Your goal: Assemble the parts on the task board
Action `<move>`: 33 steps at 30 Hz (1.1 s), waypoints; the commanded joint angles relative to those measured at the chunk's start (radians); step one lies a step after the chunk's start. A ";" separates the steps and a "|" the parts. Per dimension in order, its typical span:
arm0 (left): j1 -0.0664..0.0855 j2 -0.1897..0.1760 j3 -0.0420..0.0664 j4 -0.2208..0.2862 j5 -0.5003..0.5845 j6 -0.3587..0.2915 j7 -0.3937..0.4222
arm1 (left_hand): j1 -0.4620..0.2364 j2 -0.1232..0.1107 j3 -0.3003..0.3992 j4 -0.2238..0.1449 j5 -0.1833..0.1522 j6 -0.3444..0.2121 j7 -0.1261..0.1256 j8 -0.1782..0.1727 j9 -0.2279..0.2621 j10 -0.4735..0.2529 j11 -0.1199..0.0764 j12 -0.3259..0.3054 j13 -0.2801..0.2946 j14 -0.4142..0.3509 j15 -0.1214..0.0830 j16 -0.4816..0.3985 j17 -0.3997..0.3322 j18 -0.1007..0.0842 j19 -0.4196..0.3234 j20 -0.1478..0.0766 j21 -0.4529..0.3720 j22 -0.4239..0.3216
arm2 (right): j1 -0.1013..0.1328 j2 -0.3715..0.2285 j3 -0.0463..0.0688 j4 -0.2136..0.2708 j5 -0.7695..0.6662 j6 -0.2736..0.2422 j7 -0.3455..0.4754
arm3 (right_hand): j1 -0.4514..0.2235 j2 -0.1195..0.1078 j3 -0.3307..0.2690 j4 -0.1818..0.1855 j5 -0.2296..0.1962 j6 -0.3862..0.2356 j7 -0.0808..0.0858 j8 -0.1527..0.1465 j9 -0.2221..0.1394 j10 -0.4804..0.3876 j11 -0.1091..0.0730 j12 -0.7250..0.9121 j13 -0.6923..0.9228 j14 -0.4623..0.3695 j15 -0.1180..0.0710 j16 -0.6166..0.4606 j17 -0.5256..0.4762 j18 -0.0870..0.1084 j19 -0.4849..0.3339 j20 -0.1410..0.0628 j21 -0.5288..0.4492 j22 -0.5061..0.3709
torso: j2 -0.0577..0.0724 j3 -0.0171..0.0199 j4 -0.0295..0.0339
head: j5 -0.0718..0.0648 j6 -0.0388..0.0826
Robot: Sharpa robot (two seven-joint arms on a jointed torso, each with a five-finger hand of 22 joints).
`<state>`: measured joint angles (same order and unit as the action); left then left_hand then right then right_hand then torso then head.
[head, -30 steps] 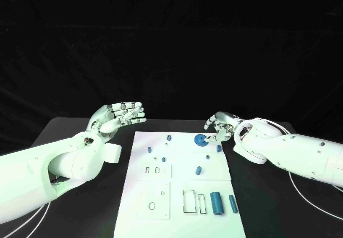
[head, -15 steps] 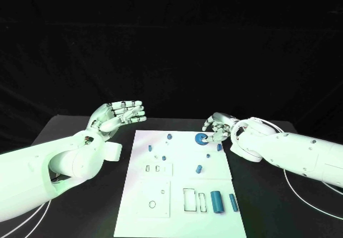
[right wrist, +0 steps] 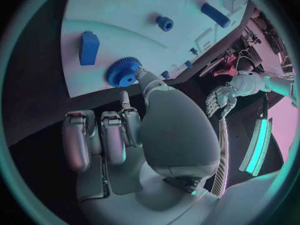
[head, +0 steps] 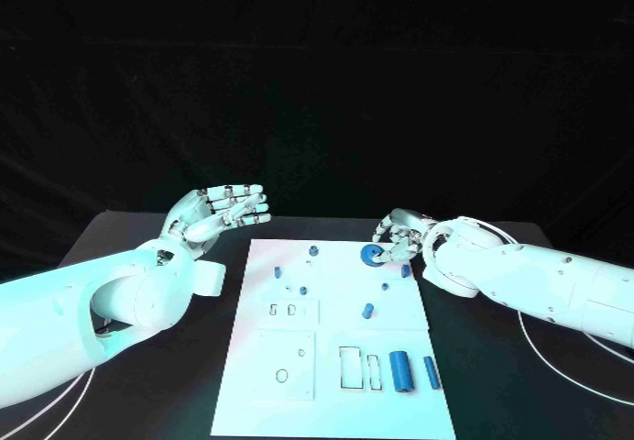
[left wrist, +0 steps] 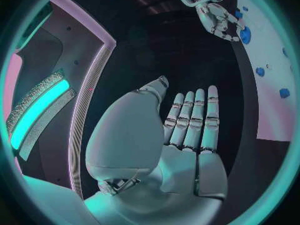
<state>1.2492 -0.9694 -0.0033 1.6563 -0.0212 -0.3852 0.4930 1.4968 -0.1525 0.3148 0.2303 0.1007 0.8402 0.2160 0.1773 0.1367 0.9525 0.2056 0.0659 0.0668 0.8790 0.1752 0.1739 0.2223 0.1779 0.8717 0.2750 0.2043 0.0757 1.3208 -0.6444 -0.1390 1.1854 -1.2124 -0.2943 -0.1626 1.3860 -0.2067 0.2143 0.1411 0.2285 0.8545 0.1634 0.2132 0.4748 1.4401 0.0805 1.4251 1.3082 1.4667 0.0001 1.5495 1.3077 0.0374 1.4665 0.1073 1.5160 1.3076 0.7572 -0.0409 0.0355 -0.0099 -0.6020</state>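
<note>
Head view, task board (head: 284, 367): white plate lying in the middle of the black table (head: 146, 367).
Head view, left hand (head: 222, 209): raised beside the board's far left corner, off the plate, fingers straight and side by side, holding nothing.
Head view, right hand (head: 400, 238): at the board's far right corner, fingertips on the blue gear (head: 373, 257).
Head view, other parts: two blue cylinders (head: 400, 371) lie near the board's near right edge; small blue pegs (head: 368, 312) stand mid-board.
Left wrist view, left hand (left wrist: 187, 135): palm flat, fingers side by side, empty; board (left wrist: 272, 85) off to one side.
Right wrist view, right hand (right wrist: 134, 135): thumb tip touches the gear (right wrist: 124, 72); other fingers curled short of the board's edge; a blue block (right wrist: 89, 47) stands just beside the gear.
</note>
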 commanded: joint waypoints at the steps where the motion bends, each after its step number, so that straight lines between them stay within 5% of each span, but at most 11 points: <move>1: 0.002 0.002 0.001 0.001 0.003 0.017 0.005 | -0.004 0.002 0.001 -0.003 -0.006 -0.007 0.035 -0.003 0.002 -0.008 0.002 -0.001 -0.001 -0.006 -0.002 -0.005 0.001 0.005 -0.005 0.002 -0.003 -0.001 | -0.003 0.009 -0.001 -0.017 0.000 0.023 0.007 | 0.011 0.001 0.000 0.007 0.004 0.004 0.000 0.007 0.001 0.006 0.000 0.007 0.125 0.094 0.009 0.004 0.215 -0.019 0.058 0.008 0.004 0.198 | -0.001 0.0000 -0.0003 | 0.002 0.000; 21: 0.002 0.001 0.001 0.001 0.003 0.016 0.002 | -0.005 0.002 0.002 -0.006 -0.006 -0.007 0.035 -0.002 0.002 -0.008 0.001 0.000 -0.001 -0.006 -0.002 -0.005 0.003 0.005 -0.004 0.002 -0.003 -0.002 | -0.014 0.019 -0.004 -0.027 -0.013 0.021 0.019 | 0.031 0.016 0.071 0.018 -0.002 0.043 -0.006 0.017 -0.003 0.024 -0.006 0.032 0.150 0.094 0.004 0.005 0.216 -0.021 0.062 0.005 0.008 0.205 | -0.001 0.0001 -0.0016 | 0.005 -0.005; 33: 0.002 0.002 0.001 -0.001 0.003 0.017 0.001 | -0.005 0.002 0.002 -0.006 -0.006 -0.007 0.035 -0.002 0.002 -0.008 0.001 0.000 -0.001 -0.006 -0.002 -0.005 0.003 0.005 -0.004 0.002 -0.003 -0.002 | -0.016 0.009 -0.004 0.027 -0.080 -0.133 0.025 | 0.019 0.003 0.204 0.019 0.041 0.109 -0.027 0.027 -0.011 0.063 -0.025 0.072 0.190 0.095 -0.013 0.007 0.219 -0.030 0.086 -0.011 0.035 0.239 | -0.001 0.0008 -0.0019 | 0.007 -0.001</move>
<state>1.2492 -0.9694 -0.0033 1.6550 -0.0208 -0.3844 0.4893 1.4968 -0.1525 0.3148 0.2303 0.1007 0.8402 0.2160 0.1773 0.1383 0.9525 0.2056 0.0659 0.0668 0.8790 0.1752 0.1739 0.2240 0.1778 0.8717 0.2750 0.2043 0.0757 1.3048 -0.6349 -0.1430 1.2021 -1.2432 -0.3502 -0.1512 1.4081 -0.2090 0.4126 0.1607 0.2658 0.9440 0.1460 0.2363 0.4621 1.4668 0.0644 1.4937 1.3078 1.4665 -0.0076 1.5494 1.3074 0.0271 1.4647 0.1014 1.5472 1.3079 0.7564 -0.0403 0.0336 -0.0037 -0.6030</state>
